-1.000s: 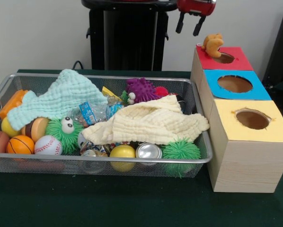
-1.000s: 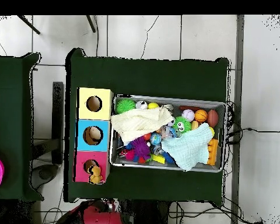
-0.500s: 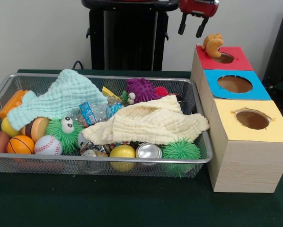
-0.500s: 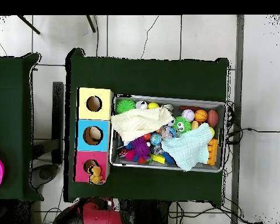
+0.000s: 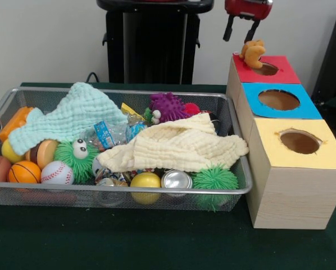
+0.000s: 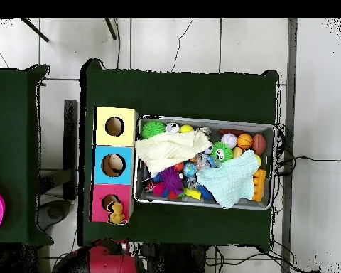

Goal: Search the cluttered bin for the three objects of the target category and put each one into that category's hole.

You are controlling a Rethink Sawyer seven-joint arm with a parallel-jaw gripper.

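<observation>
The silver wire-mesh bin [image 5: 128,90] holds several toys under a mint cloth [image 5: 72,115] and a cream cloth [image 5: 179,145]; it also shows in the overhead view [image 6: 202,119]. Balls, green spiky toys [image 5: 214,180], a purple spiky toy [image 5: 168,106] and cans [image 5: 176,180] show among them. An orange plush toy [image 5: 252,52] sits at the rim of the red box's hole [image 5: 266,69], also seen from overhead [image 6: 116,211]. My gripper [image 5: 240,31] is open and empty, high behind the red box, just up and left of the plush toy.
Three wooden boxes stand in a row right of the bin: red top [image 5: 280,61], blue top [image 5: 308,108], yellow top [image 5: 331,154], each with a round hole. The black pedestal [image 5: 151,45] stands behind the bin. From overhead the red arm [image 6: 106,259] shows at the bottom edge.
My gripper has moved to the right in the front view, closer to above the red box. The plush toy and the bin's contents have not moved.
</observation>
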